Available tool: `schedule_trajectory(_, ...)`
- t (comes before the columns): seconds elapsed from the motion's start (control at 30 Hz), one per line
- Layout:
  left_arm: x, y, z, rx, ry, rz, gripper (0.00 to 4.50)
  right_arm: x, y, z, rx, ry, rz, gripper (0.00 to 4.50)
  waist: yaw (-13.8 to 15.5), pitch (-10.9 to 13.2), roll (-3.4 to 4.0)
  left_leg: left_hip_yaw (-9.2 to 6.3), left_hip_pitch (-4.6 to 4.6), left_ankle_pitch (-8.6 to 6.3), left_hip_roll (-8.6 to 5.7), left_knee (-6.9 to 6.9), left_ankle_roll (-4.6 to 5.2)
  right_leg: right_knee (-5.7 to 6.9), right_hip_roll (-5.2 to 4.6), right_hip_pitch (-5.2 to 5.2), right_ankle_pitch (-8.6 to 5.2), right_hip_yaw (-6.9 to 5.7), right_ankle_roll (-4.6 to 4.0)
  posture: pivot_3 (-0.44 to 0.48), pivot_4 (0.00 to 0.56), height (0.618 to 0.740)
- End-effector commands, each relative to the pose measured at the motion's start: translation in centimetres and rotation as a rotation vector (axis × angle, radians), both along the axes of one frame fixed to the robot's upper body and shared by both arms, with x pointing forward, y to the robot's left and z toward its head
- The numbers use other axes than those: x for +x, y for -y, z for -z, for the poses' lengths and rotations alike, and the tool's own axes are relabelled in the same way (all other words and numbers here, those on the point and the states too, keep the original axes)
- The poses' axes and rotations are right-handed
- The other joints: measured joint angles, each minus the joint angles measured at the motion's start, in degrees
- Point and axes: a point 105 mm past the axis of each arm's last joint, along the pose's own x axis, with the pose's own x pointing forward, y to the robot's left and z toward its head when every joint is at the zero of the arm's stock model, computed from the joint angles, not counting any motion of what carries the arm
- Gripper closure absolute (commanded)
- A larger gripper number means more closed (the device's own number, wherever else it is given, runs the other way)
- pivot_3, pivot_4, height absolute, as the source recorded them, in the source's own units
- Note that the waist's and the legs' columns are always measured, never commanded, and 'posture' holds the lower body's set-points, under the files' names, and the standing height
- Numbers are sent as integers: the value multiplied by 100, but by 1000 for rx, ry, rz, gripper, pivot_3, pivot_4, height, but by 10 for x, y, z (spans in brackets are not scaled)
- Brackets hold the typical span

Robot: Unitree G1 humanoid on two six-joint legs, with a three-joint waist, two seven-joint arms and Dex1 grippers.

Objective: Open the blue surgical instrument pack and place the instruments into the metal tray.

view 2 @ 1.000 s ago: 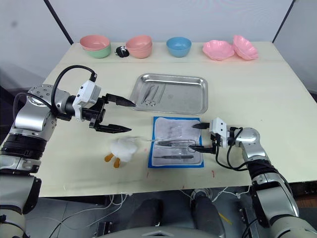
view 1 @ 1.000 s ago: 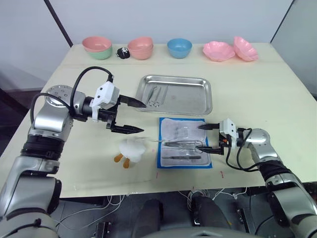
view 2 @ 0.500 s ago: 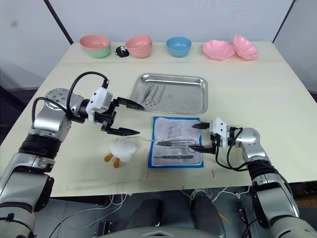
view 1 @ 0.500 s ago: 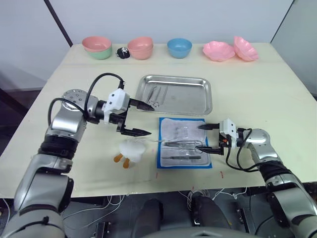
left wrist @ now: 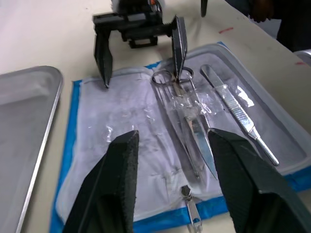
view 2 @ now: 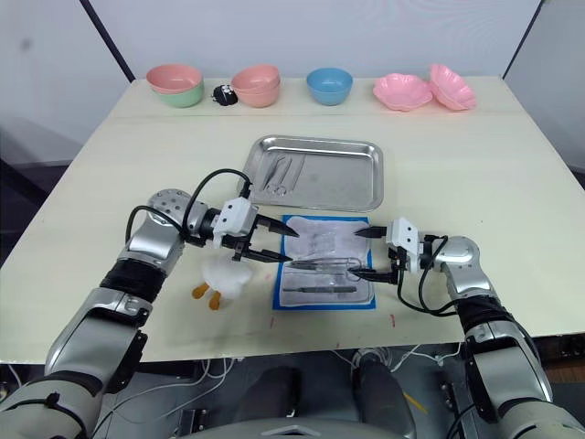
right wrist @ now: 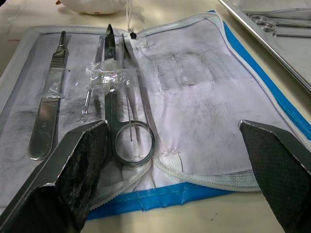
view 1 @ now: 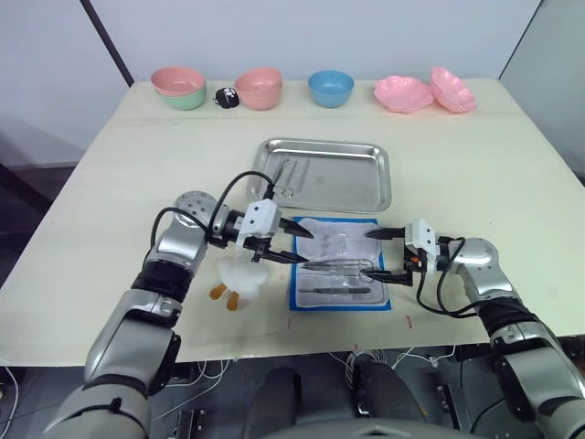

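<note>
Looking down from the head camera, we see the blue surgical instrument pack [view 1: 339, 262] already unzipped and lying flat on the table [view 1: 110, 174], just nearer than the metal tray [view 1: 379, 183]. We judge the step in hand to be moving tools across: three slim tools [view 1: 286, 178] already lie at the tray's left end, and the pack holds ring-handled scissors [view 1: 336, 264], a thin probe and a scalpel handle. Our left gripper [view 1: 291, 246] hovers with its fingers spread over the pack's left edge; our right gripper [view 1: 381, 252] is spread at the pack's right edge, holding nothing. Along the far edge we count five bowl-like dishes, or more if the left ones are stacks. A white plush toy [view 1: 242, 276] lies left of the pack.

From the left wrist camera, we see our own two fingers [left wrist: 119, 189] apart above the white lining, the scissors [left wrist: 187, 128] strapped under a clear band, and the scalpel handle beside them. The right gripper's fingertip [left wrist: 180, 46] stands at the scissor rings.

From the right wrist camera, we count at least three tools in the pack: scissors [right wrist: 112, 111], a thin probe and a scalpel handle. The next move, we judge, calls for pinching the scissors and sliding them free of the band.
</note>
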Motion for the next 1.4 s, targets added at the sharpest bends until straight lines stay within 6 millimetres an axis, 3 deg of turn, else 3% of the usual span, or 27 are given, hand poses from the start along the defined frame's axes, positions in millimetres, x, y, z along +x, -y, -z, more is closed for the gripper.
schedule_trajectory(0.03, 4, 4, -1, -4, 28, 2, 2146, -20, 4, 45, -128, -149, -11, 0, -1, 0, -1, 1, 0, 0, 0, 0, 0, 0, 0, 0, 0, 1, 0, 0, 150, 740)
schedule_trajectory(0.67, 15, 6, 22, 38, 25, -24, 2146, -19, 5, 45, -129, -145, -8, 0, -1, -1, -2, 0, 0, 0, 1, 0, 1, 0, 2, 0, 0, -1, 2, 0, 150, 740)
schedule_trajectory(1.23, 12, 23, 38, 41, 12, -9, 2146, -18, 4, 44, -126, -144, -6, 0, 1, -1, -2, 1, 0, -1, 1, 0, 1, 0, 2, 0, 1, 0, 2, 0, 150, 740)
schedule_trajectory(1.37, 10, 23, 41, 30, -12, -17, 3012, -18, 4, 45, -126, -143, -5, 0, 1, -2, -2, 1, 1, -1, 1, 0, 1, 0, 2, 1, 0, 0, 3, 0, 150, 740)
schedule_trajectory(1.4, 9, 23, 42, 30, -16, -17, 3553, -19, 4, 45, -126, -144, -5, 0, 0, -2, -2, 1, 1, -1, 1, 0, 1, 0, 2, 1, 0, 0, 3, 0, 150, 740)
